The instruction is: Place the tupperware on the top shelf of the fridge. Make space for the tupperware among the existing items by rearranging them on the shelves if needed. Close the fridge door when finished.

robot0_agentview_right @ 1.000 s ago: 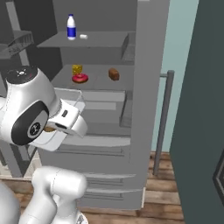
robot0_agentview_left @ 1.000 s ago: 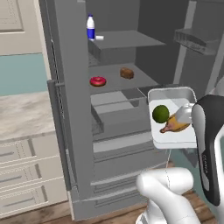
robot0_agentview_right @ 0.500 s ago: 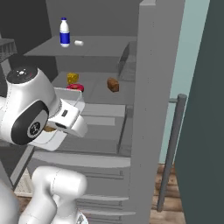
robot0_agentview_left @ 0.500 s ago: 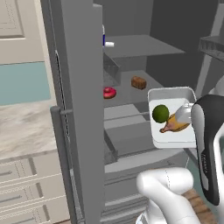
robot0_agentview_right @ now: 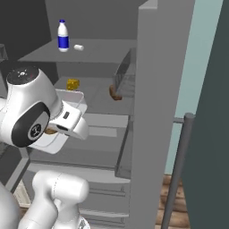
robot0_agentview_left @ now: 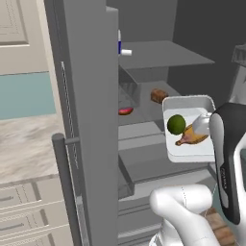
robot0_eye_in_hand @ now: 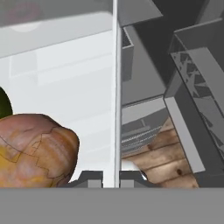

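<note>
The jaws (robot0_eye_in_hand: 111, 178) pinch the thin rim of the tupperware (robot0_agentview_left: 190, 146), a shallow translucent-white rectangular tray, apparently level, long axis pointing into the fridge (robot0_agentview_left: 158, 57), below the top shelf (robot0_agentview_left: 163, 52).

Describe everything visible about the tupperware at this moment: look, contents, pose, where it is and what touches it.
The tupperware is a shallow rectangular tray, clear-white with a raised rim. It holds a round green fruit and a brown drumstick-shaped food lying beside it. The tray is off the shelves, in front of the open fridge at about mid-shelf height, roughly level. The gripper pinches one side wall between its fingertips, as the hand view shows.
</note>
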Tool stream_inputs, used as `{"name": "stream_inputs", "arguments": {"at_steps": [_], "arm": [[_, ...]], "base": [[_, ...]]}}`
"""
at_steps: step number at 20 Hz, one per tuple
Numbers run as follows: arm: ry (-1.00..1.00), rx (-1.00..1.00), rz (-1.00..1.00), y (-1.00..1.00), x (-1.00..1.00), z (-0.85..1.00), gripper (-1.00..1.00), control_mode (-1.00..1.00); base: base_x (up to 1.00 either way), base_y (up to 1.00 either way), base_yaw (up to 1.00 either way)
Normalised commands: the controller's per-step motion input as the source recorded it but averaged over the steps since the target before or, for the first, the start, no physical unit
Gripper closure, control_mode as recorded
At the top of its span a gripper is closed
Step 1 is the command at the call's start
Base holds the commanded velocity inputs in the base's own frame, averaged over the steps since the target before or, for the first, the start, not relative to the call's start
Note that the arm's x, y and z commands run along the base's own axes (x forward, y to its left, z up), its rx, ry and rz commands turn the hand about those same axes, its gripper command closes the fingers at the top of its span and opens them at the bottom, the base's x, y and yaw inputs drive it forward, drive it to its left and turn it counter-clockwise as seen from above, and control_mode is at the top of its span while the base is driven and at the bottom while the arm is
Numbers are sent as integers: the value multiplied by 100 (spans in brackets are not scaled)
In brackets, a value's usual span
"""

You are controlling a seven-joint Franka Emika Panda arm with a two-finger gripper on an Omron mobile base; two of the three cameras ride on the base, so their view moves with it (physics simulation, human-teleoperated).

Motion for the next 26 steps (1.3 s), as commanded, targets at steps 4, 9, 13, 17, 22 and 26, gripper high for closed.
{"name": "stream_inputs", "arguments": {"at_steps": [4,9,13,17,22,26], "arm": [[0,0,0,0,0,0,100,100],[0,0,0,0,0,0,100,100],[-5,2,1,-14,24,0,100,-100],[-8,0,-1,-9,9,9,100,-100],[-16,1,-10,0,9,29,100,-100],[-11,4,-12,0,21,42,100,-100]], "base": [[59,-29,3],[48,-26,1],[11,-6,0],[0,0,0],[0,0,0],[0,0,0]]}}
